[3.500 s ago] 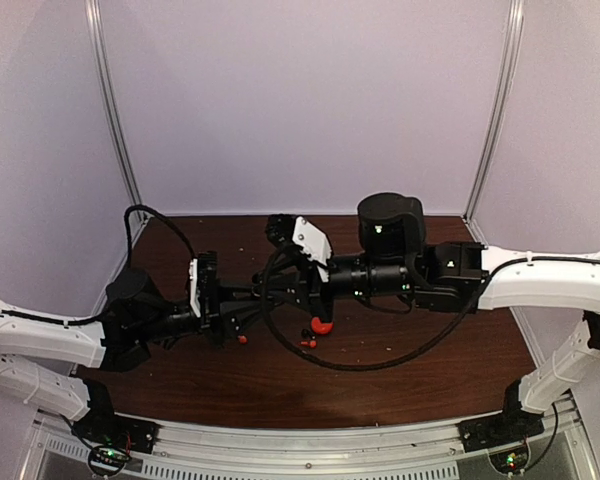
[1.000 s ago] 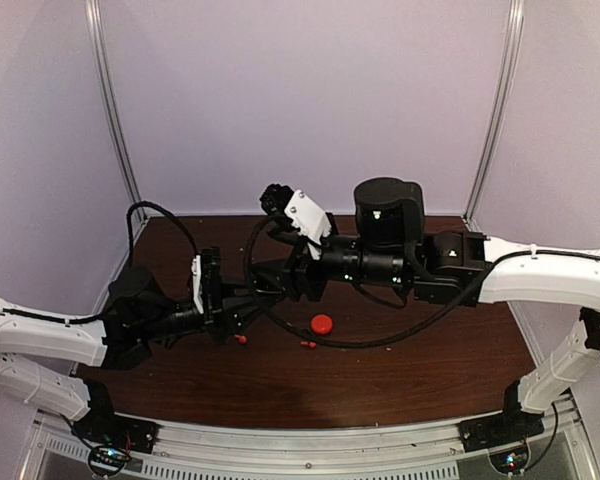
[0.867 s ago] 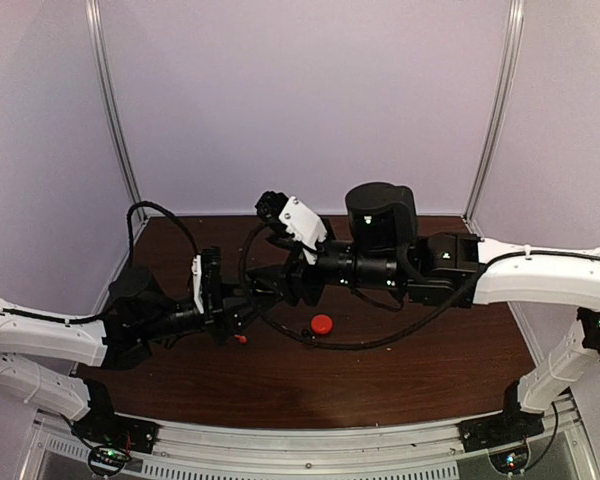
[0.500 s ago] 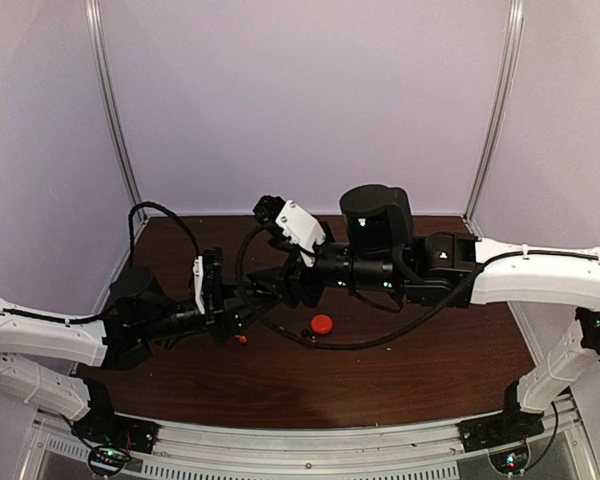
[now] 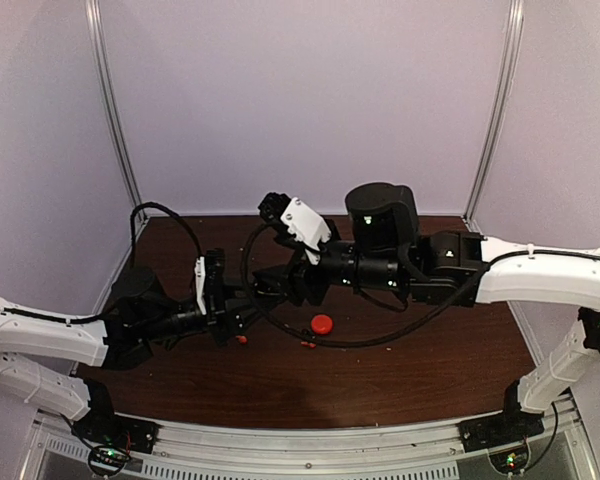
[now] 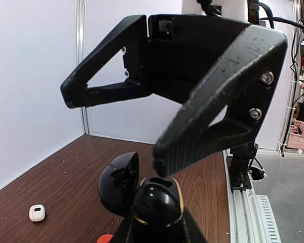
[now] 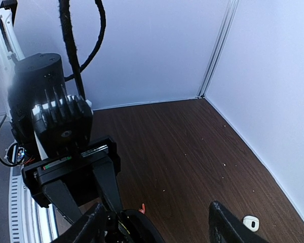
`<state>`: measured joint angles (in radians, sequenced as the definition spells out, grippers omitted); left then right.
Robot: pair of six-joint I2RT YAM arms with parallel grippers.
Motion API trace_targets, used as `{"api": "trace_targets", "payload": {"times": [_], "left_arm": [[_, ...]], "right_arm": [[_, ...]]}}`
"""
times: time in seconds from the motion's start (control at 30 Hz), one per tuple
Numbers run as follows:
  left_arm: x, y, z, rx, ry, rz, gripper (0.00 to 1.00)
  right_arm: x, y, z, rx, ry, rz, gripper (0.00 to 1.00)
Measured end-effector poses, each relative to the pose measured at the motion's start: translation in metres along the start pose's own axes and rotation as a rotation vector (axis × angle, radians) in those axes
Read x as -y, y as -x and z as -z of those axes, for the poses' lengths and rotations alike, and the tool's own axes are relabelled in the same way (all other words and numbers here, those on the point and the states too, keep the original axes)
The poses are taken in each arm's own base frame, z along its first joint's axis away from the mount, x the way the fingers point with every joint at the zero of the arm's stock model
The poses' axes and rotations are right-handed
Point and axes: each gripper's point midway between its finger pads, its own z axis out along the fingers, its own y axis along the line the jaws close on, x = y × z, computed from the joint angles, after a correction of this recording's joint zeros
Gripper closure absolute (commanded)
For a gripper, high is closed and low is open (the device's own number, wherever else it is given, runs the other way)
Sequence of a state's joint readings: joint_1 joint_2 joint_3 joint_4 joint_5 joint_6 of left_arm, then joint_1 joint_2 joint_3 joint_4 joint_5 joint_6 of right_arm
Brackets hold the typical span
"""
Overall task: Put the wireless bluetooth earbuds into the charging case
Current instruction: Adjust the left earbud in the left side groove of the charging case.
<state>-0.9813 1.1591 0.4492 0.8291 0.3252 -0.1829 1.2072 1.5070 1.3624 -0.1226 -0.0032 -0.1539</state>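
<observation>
**Top view.** My left gripper [image 5: 248,312] reaches in low from the left. My right gripper [image 5: 270,287] comes across from the right with its forearm level and its tips facing the left one, almost nose to nose above the table [image 5: 430,370]. I judge this to be a presenting pose: one arm offers, the other works. A red charging case [image 5: 322,324] lies shut on the wood, apart from both grippers. One red earbud [image 5: 307,344] lies loose just in front of it. A second red speck [image 5: 242,339] sits below my left wrist.

**Left wrist view.** My left jaws are pinched on the black charging case [image 6: 157,202], which stands upright with its lid [image 6: 119,182] swung open toward my right gripper. That is presumably so the sockets can be reached. I cannot tell whether anything sits inside. The right fingers [image 6: 218,111] hang just above it, spread, with nothing between them. A small white piece [image 6: 37,212] lies far off by the wall. I cannot tell whether it is a bud or a case.

**Right wrist view.** My right jaws stand apart and empty, straddling the held case from above. No earbud is in hand, so a pickup is still owed.
</observation>
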Motion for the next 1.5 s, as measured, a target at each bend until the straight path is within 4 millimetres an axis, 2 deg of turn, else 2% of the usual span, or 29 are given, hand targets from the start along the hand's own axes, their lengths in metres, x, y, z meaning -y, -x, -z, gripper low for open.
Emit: {"api": "trace_targets", "payload": {"times": [0.13,0.33,0.67,1.5], "left_arm": [[-0.001,-0.002,-0.002,-0.005,0.0,0.001,1.0],[-0.001,-0.002,-0.002,-0.006,0.0,0.002,1.0],[-0.001,-0.002,-0.002,-0.008,0.001,0.002,1.0],[-0.005,-0.005,-0.002,-0.02,0.027,0.006,1.0]], "right_arm": [[-0.004,0.002,0.001,0.008,0.022,0.0,0.28],[-0.009,0.004,0.0,0.01,0.044,0.001,0.18],[-0.002,-0.008,-0.01,-0.05,-0.027,0.014,0.17],[0.003,-0.021,-0.007,-0.107,-0.07,0.007,0.16]]}}
